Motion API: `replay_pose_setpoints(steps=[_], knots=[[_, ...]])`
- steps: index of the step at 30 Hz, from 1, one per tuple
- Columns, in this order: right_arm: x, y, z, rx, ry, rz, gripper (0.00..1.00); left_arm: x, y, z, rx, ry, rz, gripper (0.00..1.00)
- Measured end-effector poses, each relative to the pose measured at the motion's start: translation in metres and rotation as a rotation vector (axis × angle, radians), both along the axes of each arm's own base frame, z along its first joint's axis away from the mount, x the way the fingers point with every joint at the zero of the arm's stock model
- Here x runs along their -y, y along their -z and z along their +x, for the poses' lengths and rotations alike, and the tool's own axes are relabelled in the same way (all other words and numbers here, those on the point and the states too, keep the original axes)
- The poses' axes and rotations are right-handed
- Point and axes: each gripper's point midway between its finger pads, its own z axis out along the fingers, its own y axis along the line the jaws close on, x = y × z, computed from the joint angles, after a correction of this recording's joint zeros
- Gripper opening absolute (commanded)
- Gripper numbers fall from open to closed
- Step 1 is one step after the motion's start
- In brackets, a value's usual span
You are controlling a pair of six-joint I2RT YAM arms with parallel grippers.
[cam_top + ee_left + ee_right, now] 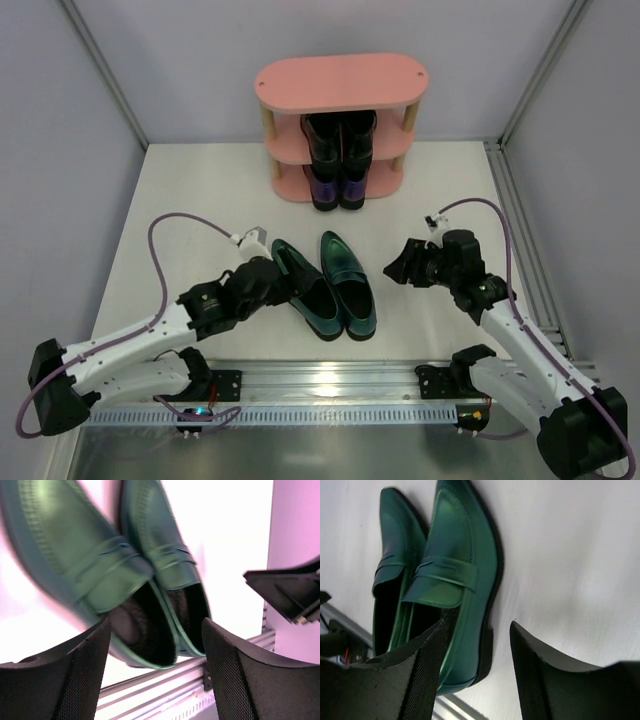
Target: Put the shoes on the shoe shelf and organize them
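- While the black pair point(340, 140) fills the middle tier of the shoe shelf point(340, 85) and the purple pair point(335, 187) fills its bottom tier, we see the teal-green loafers lying on the bench point(200, 190).
- We find the shelf at the back of the bench, midway between the two arms, with its top board bare.
- We see the left teal shoe point(305, 290) and the right teal shoe point(348, 285) lying well in front of the shelf, between the arms. Both soles are down, the pointed toes aim toward the shelf and the heels toward the rail point(330, 380) at the near edge.
- We note that the two shoes form a narrow V: the heels lie close together, and the left shoe's toe slants away to the left.
- We see the left claw point(272, 280) released, its fingers point(85, 670) spread wide over the left teal shoe. In its wrist view the shoes are blurred, so we cannot tell whether a finger touches the leather.
- We see the right claw point(398, 265) released as well. It hangs just to the right of the right teal shoe and apart from it, with the shoe's heel showing between its fingers point(535, 680).
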Motion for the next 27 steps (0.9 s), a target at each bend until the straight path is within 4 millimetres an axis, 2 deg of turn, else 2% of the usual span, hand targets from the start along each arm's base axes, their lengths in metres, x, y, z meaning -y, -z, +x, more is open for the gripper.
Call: replay_pose_setpoints(steps=[2, 6, 10, 12, 16, 19, 22, 27], knots=[[-0.014, -0.002, -0.008, -0.006, -0.073, -0.019, 0.56, -0.022, 0.004, -0.004, 0.015, -0.049, 0.004, 0.72], [-0.057, -0.016, -0.029, 0.007, -0.267, -0.081, 0.56, -0.055, 0.019, -0.010, 0.023, -0.125, 0.034, 0.73], [-0.082, -0.038, -0.029, 0.063, -0.343, -0.122, 0.56, -0.073, 0.025, -0.014, 0.028, -0.160, 0.051, 0.73], [-0.092, -0.041, -0.029, 0.068, -0.367, -0.154, 0.56, -0.079, 0.023, -0.016, 0.031, -0.176, 0.044, 0.73], [-0.115, -0.029, -0.032, 0.041, -0.418, -0.251, 0.56, -0.089, 0.023, -0.020, 0.041, -0.196, 0.028, 0.73], [-0.120, -0.006, -0.036, -0.010, -0.433, -0.344, 0.56, -0.098, 0.027, -0.024, 0.037, -0.211, 0.026, 0.74], [-0.112, 0.013, -0.040, -0.058, -0.426, -0.428, 0.54, -0.105, 0.027, -0.027, 0.040, -0.223, 0.019, 0.74], [-0.104, 0.023, -0.051, -0.081, -0.434, -0.491, 0.49, -0.115, 0.024, -0.030, 0.053, -0.245, 0.004, 0.74]])
